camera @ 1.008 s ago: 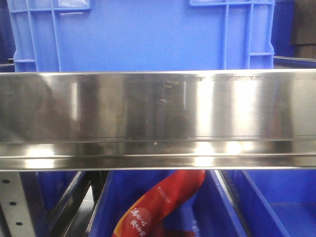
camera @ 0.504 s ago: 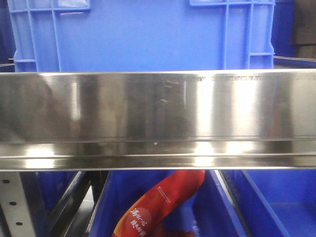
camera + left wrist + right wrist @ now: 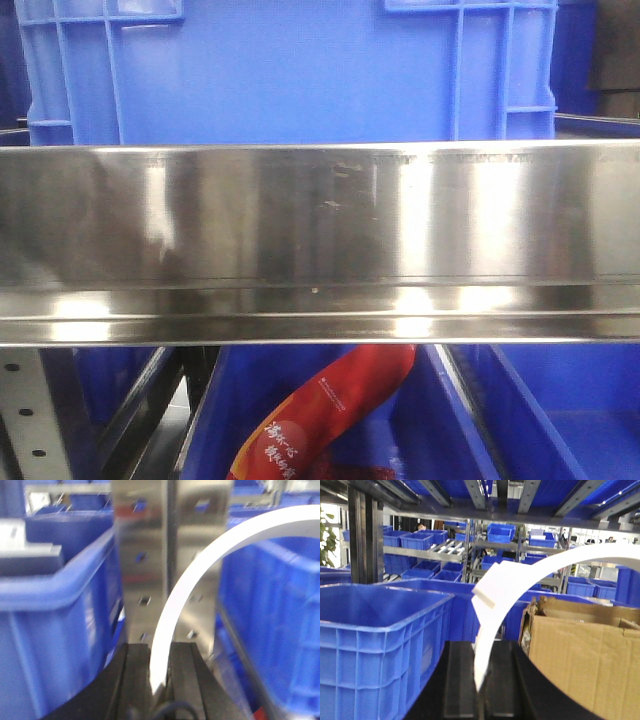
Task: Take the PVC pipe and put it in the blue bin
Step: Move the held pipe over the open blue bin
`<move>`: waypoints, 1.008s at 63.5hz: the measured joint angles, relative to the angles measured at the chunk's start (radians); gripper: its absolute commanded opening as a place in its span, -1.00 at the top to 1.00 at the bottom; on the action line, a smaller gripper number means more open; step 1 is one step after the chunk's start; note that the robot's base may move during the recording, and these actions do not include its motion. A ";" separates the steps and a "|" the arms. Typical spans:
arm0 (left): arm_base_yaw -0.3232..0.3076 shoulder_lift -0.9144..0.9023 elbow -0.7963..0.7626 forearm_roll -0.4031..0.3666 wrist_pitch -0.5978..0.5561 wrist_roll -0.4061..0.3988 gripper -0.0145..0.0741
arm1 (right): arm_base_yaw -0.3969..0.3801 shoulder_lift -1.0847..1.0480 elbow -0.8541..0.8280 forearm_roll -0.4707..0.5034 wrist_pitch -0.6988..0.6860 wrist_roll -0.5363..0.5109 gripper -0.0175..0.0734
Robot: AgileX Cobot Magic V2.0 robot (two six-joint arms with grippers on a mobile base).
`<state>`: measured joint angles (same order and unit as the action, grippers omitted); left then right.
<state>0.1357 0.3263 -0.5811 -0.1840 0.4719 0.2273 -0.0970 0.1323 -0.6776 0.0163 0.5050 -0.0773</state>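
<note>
Part of the left hand's own gear appears in the left wrist view as a slim white strip bent in a long arc. It rises from 6 o'clock, between the black fingers of the left hand [image 3: 159, 652], and curves over toward 2 o'clock, where it is cut by the picture edge. The left hand is empty and is pointed at a steel upright [image 3: 142, 555]. A blue bin [image 3: 55, 585] is seen at 9 o'clock and a second blue bin [image 3: 272, 620] at 3 o'clock, and the pipe is seen in neither of them. This view is blurred, so finer surface detail cannot be told.

In the right wrist view a second white arc [image 3: 490, 612] of the same kind is part of the empty right hand [image 3: 479, 652], and it also runs from 6 o'clock toward 2 o'clock. A broader flat part with a stepped edge is seen on it near the centre. The right hand is pointed forward, with a large blue crate [image 3: 380, 655] at 8 o'clock and a cardboard box [image 3: 580, 660] at 4 o'clock.

The front view is filled by a steel shelf rail [image 3: 320, 230], with a red packet [image 3: 320, 410] below it at 6 o'clock.
</note>
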 measured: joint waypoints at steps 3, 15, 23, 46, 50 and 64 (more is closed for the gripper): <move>0.000 0.000 -0.014 -0.028 -0.002 0.021 0.92 | 0.000 0.000 0.000 0.000 -0.002 0.000 0.96; 0.000 0.026 -0.098 -0.166 -0.011 0.167 0.92 | 0.000 0.000 0.000 0.024 -0.007 0.000 0.96; 0.000 0.077 -0.144 -0.278 -0.013 0.258 0.92 | 0.000 0.000 0.000 0.031 -0.012 0.000 0.96; 0.000 0.239 -0.276 -0.580 0.044 0.587 0.92 | 0.000 0.000 0.000 0.037 -0.015 0.000 0.96; 0.000 0.253 -0.288 -0.621 0.056 0.636 0.92 | 0.000 0.000 0.000 0.037 -0.015 0.000 0.96; 0.000 0.288 -0.303 -0.686 0.077 0.706 0.92 | 0.000 0.000 0.000 0.037 -0.015 0.000 0.96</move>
<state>0.1357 0.6148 -0.8837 -0.8701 0.5488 0.9332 -0.0970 0.1323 -0.6776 0.0529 0.4896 -0.0773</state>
